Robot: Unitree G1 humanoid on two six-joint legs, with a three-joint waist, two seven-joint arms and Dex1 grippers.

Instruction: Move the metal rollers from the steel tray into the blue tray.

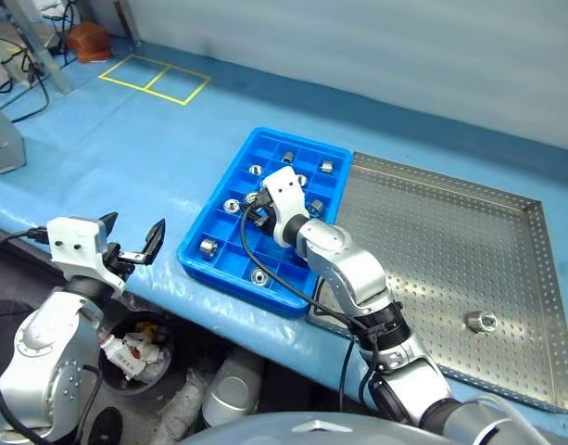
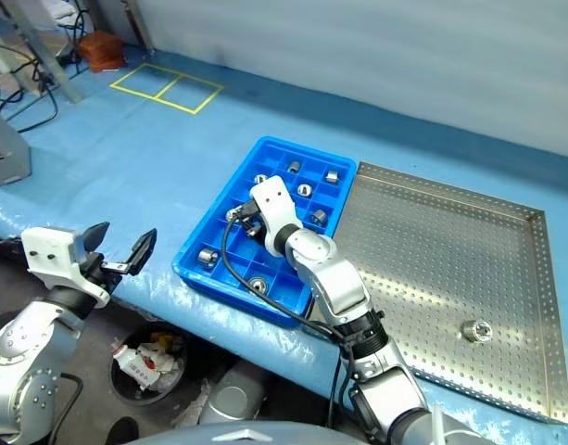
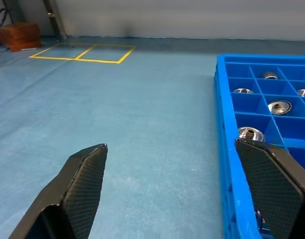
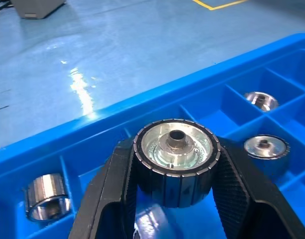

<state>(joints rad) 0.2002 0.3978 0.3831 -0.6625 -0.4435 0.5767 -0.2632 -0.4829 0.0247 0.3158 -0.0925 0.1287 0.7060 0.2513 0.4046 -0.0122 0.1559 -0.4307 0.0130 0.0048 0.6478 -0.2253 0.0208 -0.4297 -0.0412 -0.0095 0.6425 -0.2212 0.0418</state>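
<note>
Right wrist view is showing a roller [image 4: 174, 162] being pinched between the right gripper [image 4: 175, 199] fingers above a blue tray [image 1: 230, 159] cell for dropping, one roller [image 1: 480, 322] lying on the steel tray [image 1: 432, 185], left gripper [image 1: 131, 239] waiting wide apart, clear.

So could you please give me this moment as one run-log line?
right claw: shut on roller, above blue tray | left claw: open, empty, beside tray | steel tray: one roller left
</note>
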